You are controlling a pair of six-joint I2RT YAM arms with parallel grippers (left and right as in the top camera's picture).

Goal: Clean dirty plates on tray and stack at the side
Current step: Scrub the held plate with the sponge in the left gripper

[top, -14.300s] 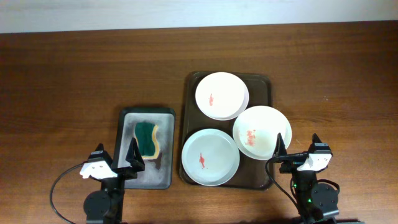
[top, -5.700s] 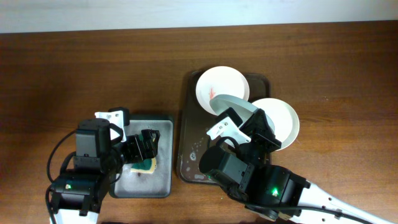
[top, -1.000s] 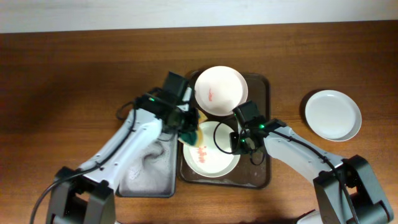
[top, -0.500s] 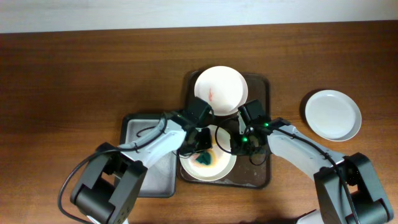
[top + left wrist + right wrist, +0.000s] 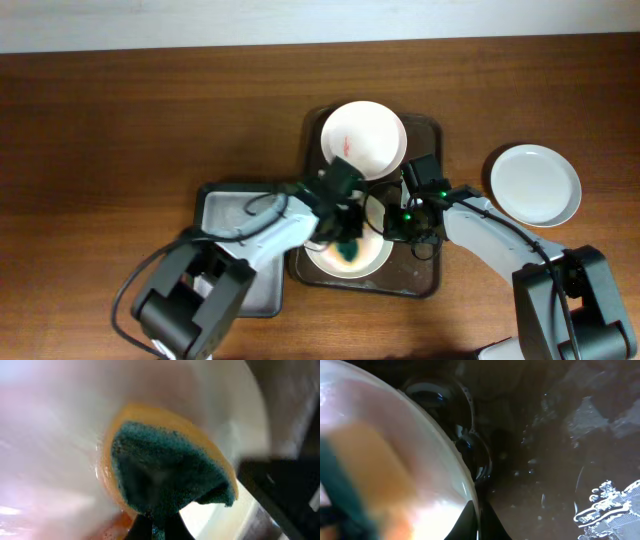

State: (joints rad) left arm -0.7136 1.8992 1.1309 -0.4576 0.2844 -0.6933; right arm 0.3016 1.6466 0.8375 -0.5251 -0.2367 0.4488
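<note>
Left gripper (image 5: 346, 242) and sponge (image 5: 160, 470) hide most of the plate (image 5: 376, 260)

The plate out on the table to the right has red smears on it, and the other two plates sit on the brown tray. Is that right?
Not quite. The overhead view shows the plate on the table is plain white, with no red smears. The back plate and the front plate do sit on the brown tray.

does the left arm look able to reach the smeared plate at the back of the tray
Probably yes: the back plate lies uncovered, just beyond the left gripper, which presses a sponge into the front plate.
</note>
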